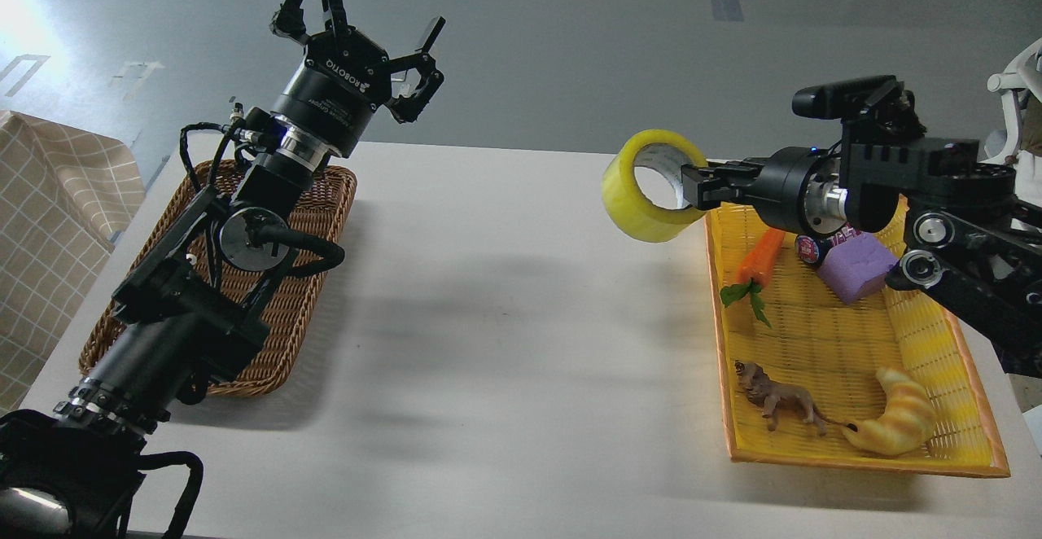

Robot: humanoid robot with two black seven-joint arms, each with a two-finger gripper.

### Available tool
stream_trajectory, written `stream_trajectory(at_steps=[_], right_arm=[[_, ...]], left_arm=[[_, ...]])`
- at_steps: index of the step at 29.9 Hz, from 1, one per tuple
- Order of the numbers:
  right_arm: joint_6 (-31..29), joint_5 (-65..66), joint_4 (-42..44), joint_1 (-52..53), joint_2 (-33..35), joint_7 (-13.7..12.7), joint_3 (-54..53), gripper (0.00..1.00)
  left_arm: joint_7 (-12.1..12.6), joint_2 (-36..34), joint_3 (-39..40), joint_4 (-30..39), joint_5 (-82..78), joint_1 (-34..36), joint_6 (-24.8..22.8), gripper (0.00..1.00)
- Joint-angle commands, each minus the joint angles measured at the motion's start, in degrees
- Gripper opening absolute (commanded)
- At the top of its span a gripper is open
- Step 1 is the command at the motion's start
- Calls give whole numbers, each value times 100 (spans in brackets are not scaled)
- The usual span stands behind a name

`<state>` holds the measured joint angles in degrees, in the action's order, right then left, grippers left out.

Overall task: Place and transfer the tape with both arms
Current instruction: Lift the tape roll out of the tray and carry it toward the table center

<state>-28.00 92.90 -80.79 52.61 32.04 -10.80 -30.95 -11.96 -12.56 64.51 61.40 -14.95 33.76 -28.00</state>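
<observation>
Tape (651, 186) clamped in right gripper (692, 185), at four o'clock from splayed, empty left gripper (358, 30); core axis roughly toward viewer.

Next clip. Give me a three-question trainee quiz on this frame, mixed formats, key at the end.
1. True or false: the tape rests on the table.
2. Which gripper holds it: A) left B) right?
3. Fill in: the lion lies in the ___ basket, beside the croissant.

Key: 1 false, it is held in the air; 2 B; 3 yellow.
</observation>
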Motion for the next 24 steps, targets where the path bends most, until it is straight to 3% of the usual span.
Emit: stream_trajectory(at_steps=[1,14,24], right_arm=[[0,0,344,144,-478,-1,291,0],[0,18,1548,302,-1840,-1,994,0],[0,79,1716,249,-2369,-10,1135,0]], left_arm=[[0,-1,0,3,1,-1,0,98],[0,26,0,12,1,-9,0,98],[0,61,0,29,1,8,0,98]])
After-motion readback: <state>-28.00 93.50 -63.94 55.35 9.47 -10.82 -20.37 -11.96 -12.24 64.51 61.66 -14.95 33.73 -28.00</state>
